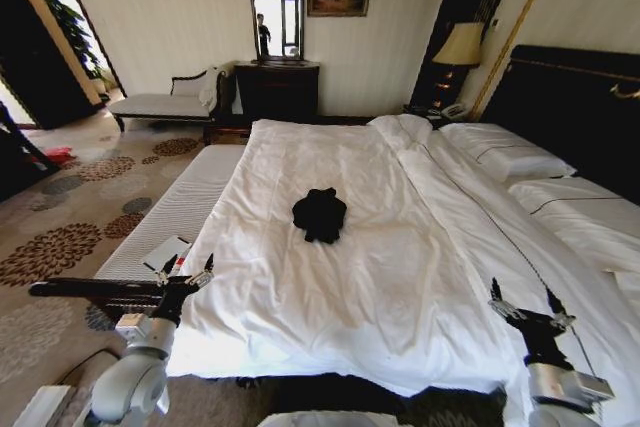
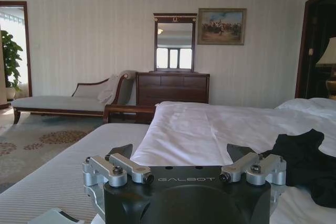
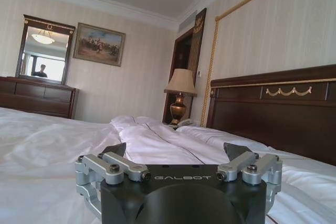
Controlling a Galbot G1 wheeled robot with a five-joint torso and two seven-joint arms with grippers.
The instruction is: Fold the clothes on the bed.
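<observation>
The left gripper (image 1: 188, 275) hovers spread open at the near left edge of the large white-duveted bed (image 1: 400, 277), and the right gripper (image 1: 527, 305) hovers open near its right corner. Well beyond both, the crumpled black soft-fabric T-shirt (image 1: 320, 215) lies mid-duvet.

Head cam looked down from above the bed (image 1: 400, 277) side twd the dresser. L wrist cam sat low, facing dresser (image 2: 172, 87) and mirror (image 2: 175, 43); R wrist cam low, angled twd lamp (image 3: 180, 94). Both wrist views shared mirror, painting (image 3: 98, 44).
</observation>
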